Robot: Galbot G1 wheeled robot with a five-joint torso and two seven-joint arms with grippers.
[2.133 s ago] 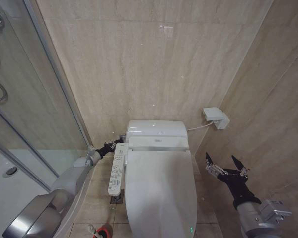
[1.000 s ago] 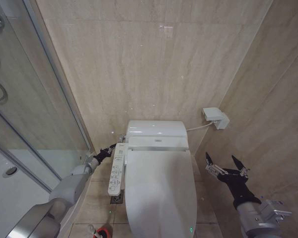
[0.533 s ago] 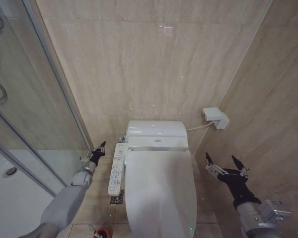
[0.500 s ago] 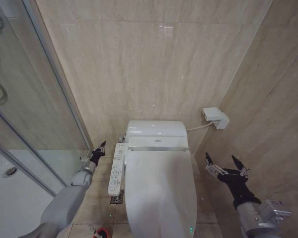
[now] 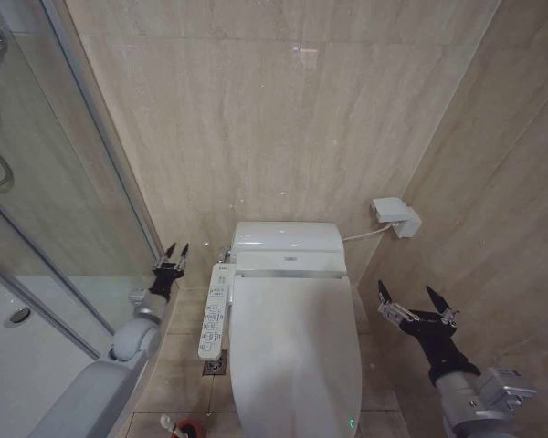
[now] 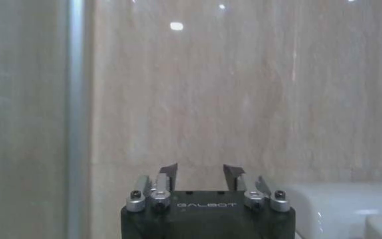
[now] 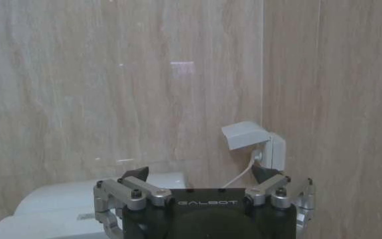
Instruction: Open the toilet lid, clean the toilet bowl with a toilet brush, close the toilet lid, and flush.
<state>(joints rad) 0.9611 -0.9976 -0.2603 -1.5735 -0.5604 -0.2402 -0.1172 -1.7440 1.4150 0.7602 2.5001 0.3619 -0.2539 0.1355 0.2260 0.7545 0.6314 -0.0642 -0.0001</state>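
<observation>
With the toilet lid (image 5: 292,351) down flat over the bowl, I'd say the task is either untouched or at its tail end; can't tell which. Left gripper (image 5: 172,256) hangs beside the side button panel (image 5: 214,313), fingers slightly apart, empty. Right gripper (image 5: 413,301) hovers right of the toilet, fingers spread wide, empty.

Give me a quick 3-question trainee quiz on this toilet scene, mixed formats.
1. True or false: the lid is down.
2. The left gripper is: A) on the lid, B) in the air beside the button panel, C) holding the brush.
3. Fill in: the right gripper, beside the toilet, has its jaws ____.

Key: 1 true; 2 B; 3 open.
</observation>
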